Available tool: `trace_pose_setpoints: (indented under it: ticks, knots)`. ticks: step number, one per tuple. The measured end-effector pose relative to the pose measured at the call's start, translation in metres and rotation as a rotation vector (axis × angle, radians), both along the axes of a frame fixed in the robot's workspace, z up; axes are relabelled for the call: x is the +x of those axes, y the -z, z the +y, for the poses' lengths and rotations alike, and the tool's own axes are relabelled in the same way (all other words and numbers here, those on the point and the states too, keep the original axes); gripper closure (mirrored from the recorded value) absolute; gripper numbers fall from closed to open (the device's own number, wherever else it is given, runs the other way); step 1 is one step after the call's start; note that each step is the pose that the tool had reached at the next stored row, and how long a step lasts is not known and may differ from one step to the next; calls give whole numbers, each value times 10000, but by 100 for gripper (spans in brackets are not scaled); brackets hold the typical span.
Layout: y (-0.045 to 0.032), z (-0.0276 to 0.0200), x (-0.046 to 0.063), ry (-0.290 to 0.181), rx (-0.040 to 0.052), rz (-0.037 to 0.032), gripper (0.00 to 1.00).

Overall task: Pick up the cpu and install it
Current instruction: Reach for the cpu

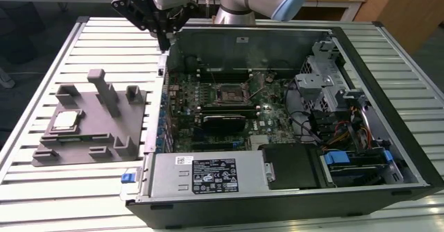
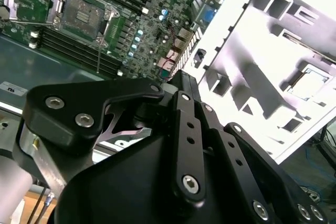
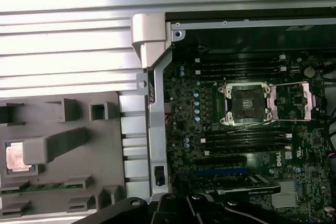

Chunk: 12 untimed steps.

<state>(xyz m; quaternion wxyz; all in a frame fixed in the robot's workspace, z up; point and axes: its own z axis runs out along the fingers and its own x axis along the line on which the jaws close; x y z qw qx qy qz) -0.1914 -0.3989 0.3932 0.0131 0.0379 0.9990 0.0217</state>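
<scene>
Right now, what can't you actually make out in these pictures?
- Chip: in the first wrist view a post of the grey holder covers one side; in the second wrist view glare washes it out.
- Socket: in the exterior view its contacts are too small to see.
- Circuit board: in the exterior view one edge hides behind the silver power box.
</scene>
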Motion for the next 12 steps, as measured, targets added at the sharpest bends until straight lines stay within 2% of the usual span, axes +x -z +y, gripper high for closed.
trace_pose_setpoints:
  ticks: [12]
  knots:
    - [0, 0, -235, -1, -1, 1, 89]
